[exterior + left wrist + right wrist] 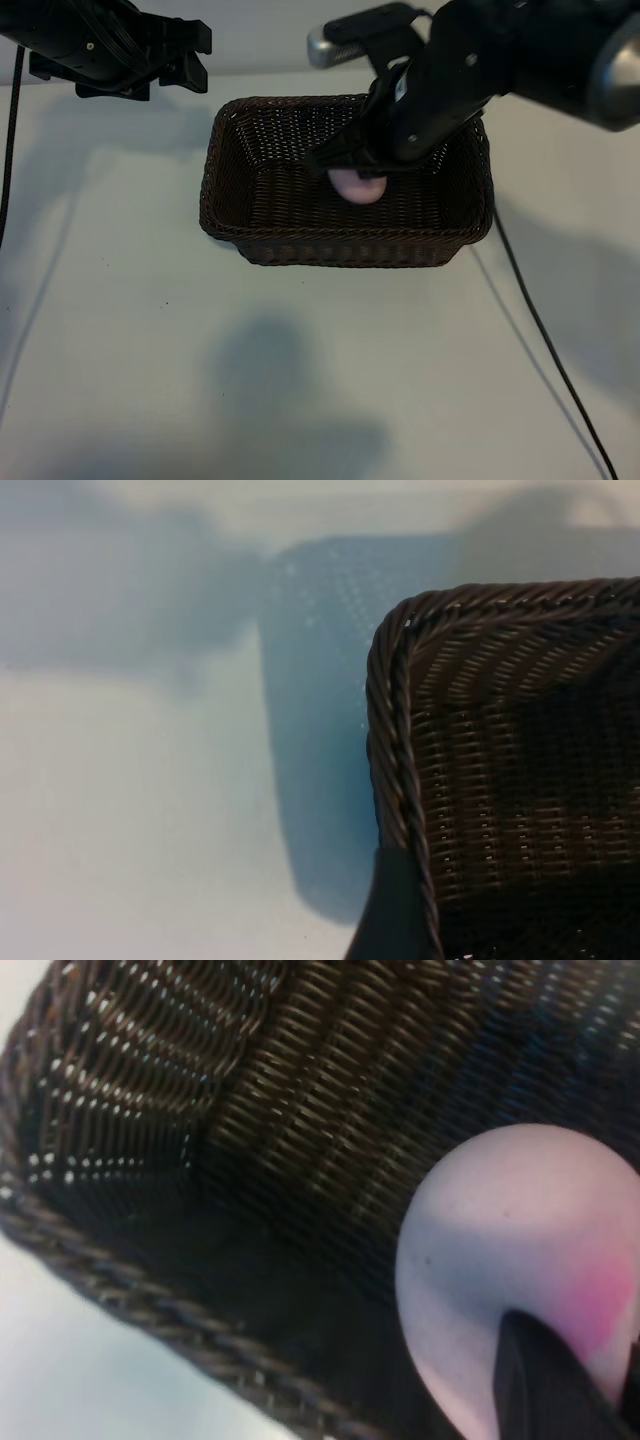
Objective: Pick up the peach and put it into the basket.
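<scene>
The pale-pink peach (pixel 358 186) hangs low inside the dark-brown wicker basket (pixel 215 190), right of its middle. My right gripper (pixel 352 168) reaches down over the far rim and is shut on the peach. The right wrist view shows the peach (pixel 500 1230) close up with its pink blush, one of the dark fingers (pixel 540 1380) lying across it, and the basket's woven floor and braided rim (pixel 150 1300) behind. My left gripper (pixel 188 58) hovers open and holding nothing beyond the basket's far left corner (pixel 400 730).
The basket stands on a white tabletop (pixel 120 320). A black cable (pixel 545 330) trails across the table to the basket's right, and another cable (pixel 12 130) hangs at the far left. Bare table lies in front of the basket.
</scene>
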{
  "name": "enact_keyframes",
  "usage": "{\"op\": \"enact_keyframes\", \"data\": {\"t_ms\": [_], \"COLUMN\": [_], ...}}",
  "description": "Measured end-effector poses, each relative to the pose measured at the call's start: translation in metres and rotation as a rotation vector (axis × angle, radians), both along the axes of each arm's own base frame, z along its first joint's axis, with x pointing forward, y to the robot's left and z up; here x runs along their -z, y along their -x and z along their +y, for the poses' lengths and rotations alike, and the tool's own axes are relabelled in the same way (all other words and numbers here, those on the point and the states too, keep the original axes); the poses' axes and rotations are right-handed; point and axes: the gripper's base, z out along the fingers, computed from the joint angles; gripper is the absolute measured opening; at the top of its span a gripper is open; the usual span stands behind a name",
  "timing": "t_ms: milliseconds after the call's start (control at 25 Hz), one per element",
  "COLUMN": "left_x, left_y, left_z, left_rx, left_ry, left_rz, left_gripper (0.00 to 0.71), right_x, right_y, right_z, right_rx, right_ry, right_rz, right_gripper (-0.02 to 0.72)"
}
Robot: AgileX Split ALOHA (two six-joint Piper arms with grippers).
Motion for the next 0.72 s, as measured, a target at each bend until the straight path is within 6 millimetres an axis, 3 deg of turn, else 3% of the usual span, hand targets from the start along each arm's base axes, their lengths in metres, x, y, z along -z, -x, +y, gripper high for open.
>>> {"op": "enact_keyframes", "data": {"t_ms": [200, 320, 560, 720], "left_x": [0.0, 0.0, 0.0, 0.0], "left_y": [0.0, 0.0, 0.0, 0.0], "left_z": [0.0, 0.0, 0.0, 0.0], "left_rx": [0.0, 0.0, 0.0, 0.0], "left_ry": [0.0, 0.0, 0.0, 0.0], "left_rz": [0.0, 0.0, 0.0, 0.0], "left_gripper": [0.572, 0.572, 0.572, 0.572], "right_x": [0.033, 0.038, 0.021, -0.001], "right_y": [-0.008, -0.009, -0.012, -0.016], "right_z": [0.006, 0.007, 0.01, 0.013], "right_rx": [-0.005, -0.005, -0.017, -0.038], "right_ry": [0.04, 0.046, 0.049, 0.069], "right_rz": [0.039, 0.046, 0.05, 0.044], "right_gripper": [0.066, 0.154, 0.429, 0.479]}}
